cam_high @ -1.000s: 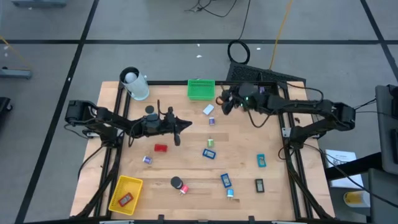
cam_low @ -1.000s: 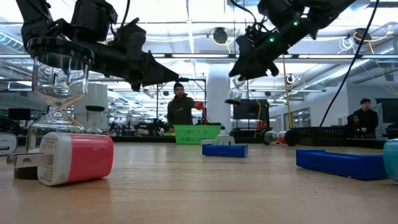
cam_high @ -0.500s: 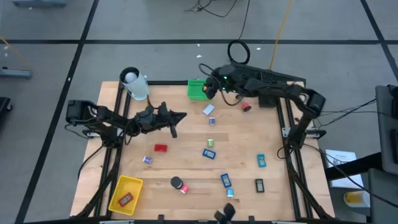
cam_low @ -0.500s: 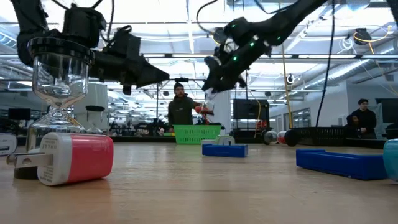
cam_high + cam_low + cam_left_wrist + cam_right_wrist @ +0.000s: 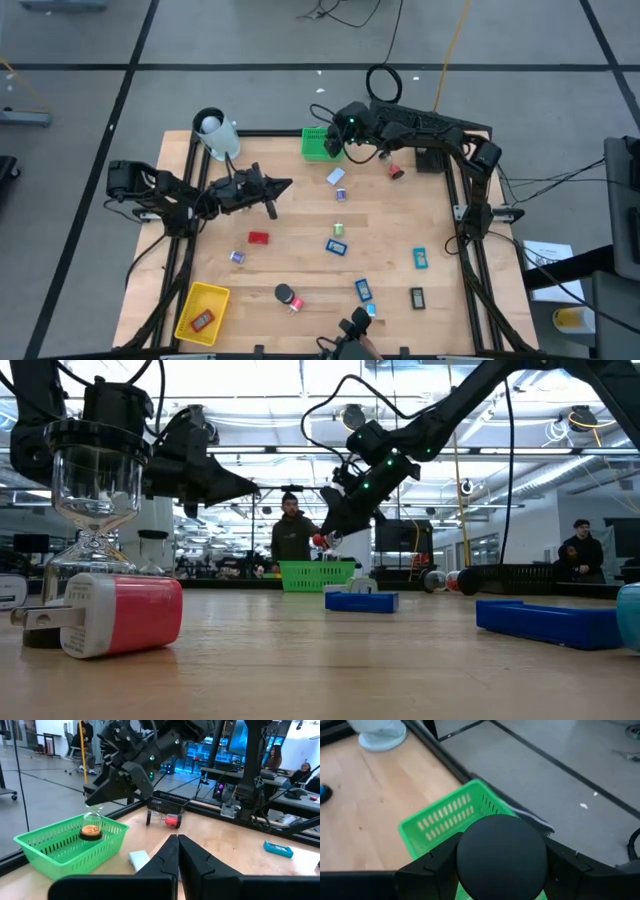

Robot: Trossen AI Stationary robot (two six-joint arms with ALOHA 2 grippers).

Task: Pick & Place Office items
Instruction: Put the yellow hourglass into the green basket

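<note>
A clear hourglass with black ends sits clamped between the two dark fingers of the right claw [image 5: 338,140], which holds it directly above the green plastic mesh basket [image 5: 316,148] at the far edge of the wooden counter [image 5: 400,220]. The right arm reaches across from the basket's right side, and its claw is spread fairly wide around the hourglass. In the left wrist view the hourglass's lower end with orange sand shows inside the basket's walls under that claw; whether it touches the basket floor I cannot tell. Just beside the basket, toward the counter's middle, lies a small white block [image 5: 335,176], and a small red-ended piece [image 5: 395,171] lies to the basket's right. Farther from the basket, toward the near edge, the other office items are scattered: a red block [image 5: 258,238], a blue block [image 5: 336,246], a teal block [image 5: 420,258], and another hourglass. The left claw [image 5: 287,185] hovers over the counter to the left of the basket and nearer the viewer, its fingers pressed together and holding nothing. A larger white cylinder with a black ring [image 5: 215,135] stands well left of the basket, and a yellow mesh basket [image 5: 202,310] sits at the near left corner of the counter.
</note>
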